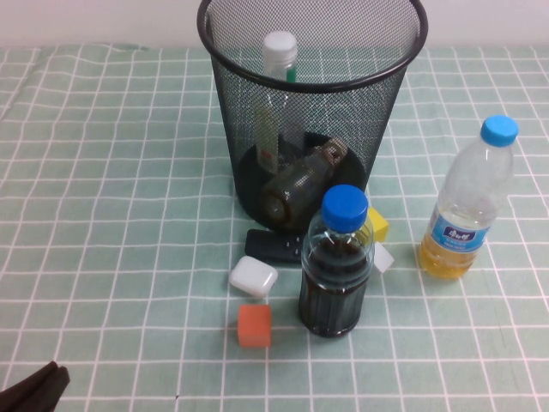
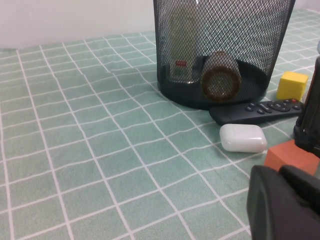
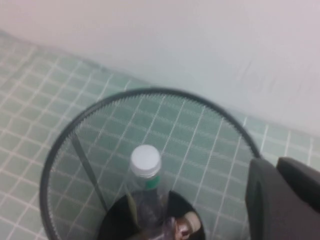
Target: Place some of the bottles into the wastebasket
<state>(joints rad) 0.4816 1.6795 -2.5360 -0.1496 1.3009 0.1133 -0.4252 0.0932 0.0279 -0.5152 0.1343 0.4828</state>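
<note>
The black wire-mesh wastebasket (image 1: 257, 129) stands at the back middle of the table. The taller white-capped bottle (image 1: 280, 50) stands upright inside it. The small squat bottle (image 1: 300, 180) lies on its side on the basket's floor. Both also show through the mesh in the left wrist view: the taller bottle (image 2: 182, 45) and the squat bottle (image 2: 218, 76). My left gripper (image 1: 39, 386) is shut and empty, low at the table's near left corner. My right gripper (image 3: 276, 169) is out of the high view; it hangs shut and empty above the basket's rim (image 3: 150, 92), much higher than the white cap (image 3: 145, 161).
A blue-capped bottle of dark liquid (image 1: 334, 266) stands in front of the basket. A bottle of yellow liquid (image 1: 467, 206) stands at the right. A black remote (image 1: 273, 246), a white case (image 1: 253, 276), an orange cube (image 1: 254, 326) and a yellow cube (image 1: 377, 225) lie near the basket's base.
</note>
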